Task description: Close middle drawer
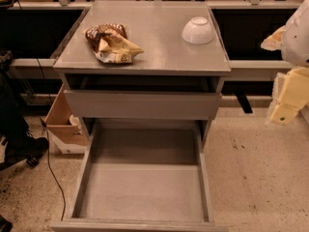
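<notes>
The grey cabinet (pixel 145 42) stands in the middle of the camera view. The middle drawer (pixel 145 187) is pulled far out toward me, a long shallow grey box that is empty inside; its front panel (pixel 140 224) lies at the bottom edge of the view. Above it, the top drawer front (pixel 142 105) stands slightly out from the cabinet. My gripper (pixel 284 111) hangs at the right edge of the view, to the right of the cabinet at about the top drawer's height, apart from both drawers and holding nothing that I can see.
A crumpled chip bag (pixel 112 42) and an upturned white bowl (pixel 197 30) lie on the cabinet top. A cardboard box (pixel 63 124) and a black cable (pixel 53 173) are on the floor at left, next to a dark shoe (pixel 21 149).
</notes>
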Controlling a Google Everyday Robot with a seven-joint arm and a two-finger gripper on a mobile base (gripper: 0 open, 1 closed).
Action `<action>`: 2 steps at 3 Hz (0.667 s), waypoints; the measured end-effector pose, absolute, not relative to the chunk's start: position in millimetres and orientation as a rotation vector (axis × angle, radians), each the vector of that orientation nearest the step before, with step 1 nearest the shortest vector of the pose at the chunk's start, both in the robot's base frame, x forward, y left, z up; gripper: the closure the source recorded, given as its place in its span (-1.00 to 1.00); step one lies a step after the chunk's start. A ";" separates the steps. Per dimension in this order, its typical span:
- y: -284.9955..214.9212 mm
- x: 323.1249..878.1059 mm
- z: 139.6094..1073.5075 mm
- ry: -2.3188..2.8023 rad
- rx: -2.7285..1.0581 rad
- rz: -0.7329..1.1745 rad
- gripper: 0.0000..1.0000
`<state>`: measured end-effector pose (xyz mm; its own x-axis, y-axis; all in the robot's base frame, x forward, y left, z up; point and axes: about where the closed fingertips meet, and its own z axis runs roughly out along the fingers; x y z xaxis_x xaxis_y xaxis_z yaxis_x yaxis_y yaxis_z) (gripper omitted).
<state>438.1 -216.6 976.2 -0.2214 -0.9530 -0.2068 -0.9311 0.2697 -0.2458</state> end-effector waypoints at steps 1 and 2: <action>-216.6 438.1 976.3 2.232 -1.725 -0.099 -1.00; -217.0 435.7 961.9 2.208 -1.732 -0.100 -1.00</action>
<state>435.7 -217.0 961.9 -0.2053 -0.9548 -0.2149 -0.9316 0.2579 -0.2561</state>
